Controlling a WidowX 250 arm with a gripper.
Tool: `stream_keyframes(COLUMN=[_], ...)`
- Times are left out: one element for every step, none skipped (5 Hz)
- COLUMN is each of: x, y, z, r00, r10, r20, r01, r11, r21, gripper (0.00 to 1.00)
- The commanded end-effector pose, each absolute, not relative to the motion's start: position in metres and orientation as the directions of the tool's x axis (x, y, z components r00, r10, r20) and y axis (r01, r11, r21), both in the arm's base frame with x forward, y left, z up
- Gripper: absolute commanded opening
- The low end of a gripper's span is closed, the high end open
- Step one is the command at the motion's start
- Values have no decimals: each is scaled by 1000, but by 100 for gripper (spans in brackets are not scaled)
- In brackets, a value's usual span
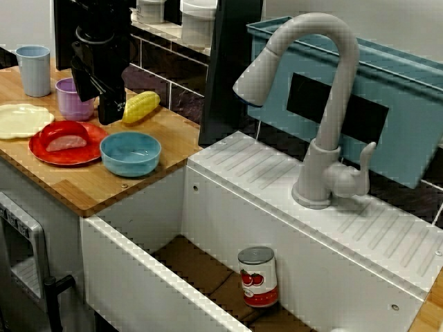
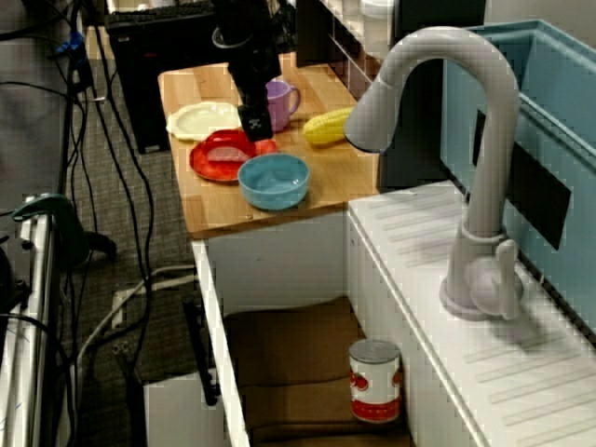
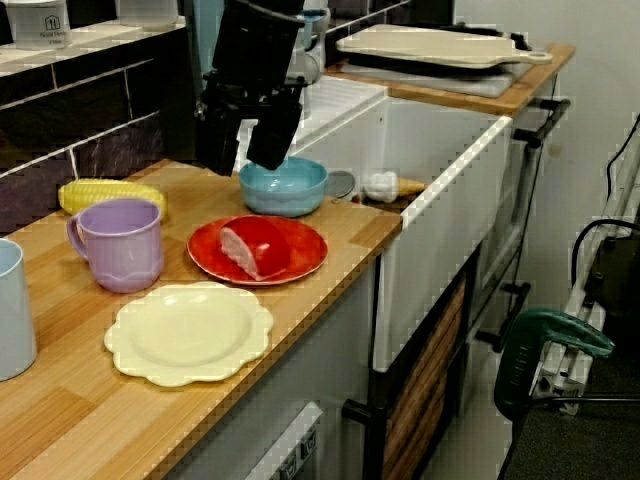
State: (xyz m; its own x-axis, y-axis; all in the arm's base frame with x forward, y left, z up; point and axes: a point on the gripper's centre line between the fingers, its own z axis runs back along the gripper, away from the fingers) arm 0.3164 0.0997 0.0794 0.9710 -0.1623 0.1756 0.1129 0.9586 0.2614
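Tool: the tool (image 3: 243,150) is hanging over the tabletop (image 3: 360,235) with its fingers (image 3: 272,130) pointing down.
Tool state: released; in the view from the tabletop end, the fingers are standing apart and are gripping nothing.
Tool position: it is hovering above the neighbouring edges of the red plate (image 3: 300,250) and the bowl; its tips are showing clear of the wood.
Corn: it is lying on its side along the tiled back wall, behind the tool and apart from the fingers.
Mug: purple, it is standing upright between the corn and the yellow plate (image 3: 188,332).
Red plate: it is lying flat toward the front edge and is carrying a pink piece of meat (image 3: 250,250) at its middle.
Bowl: the blue bowl (image 1: 130,152) is sitting upright at the sink end of the tabletop, just beside the red plate; whether the two are touching cannot be told.
Yellow plate: it is lying flat beside the red plate, on the side away from the bowl.
Cup: a pale blue cup (image 1: 33,69) is standing upright at the far end, well apart from the tool.
Sink: a can (image 1: 257,277) is standing upright on the floor of the sink (image 1: 228,214), near its rear wall; the faucet (image 1: 325,104) is arching over the basin.
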Motion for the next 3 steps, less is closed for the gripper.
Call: stream_keyframes(x=[324,330,334], y=[116,123,126], z=[82,76,80], r00=[939,948,952], r10=[-258,-235,-217], r20=[226,216,215], r01=[174,155,146], r11=[926,930,942], r21=[334,332,303], gripper=[100,100,0])
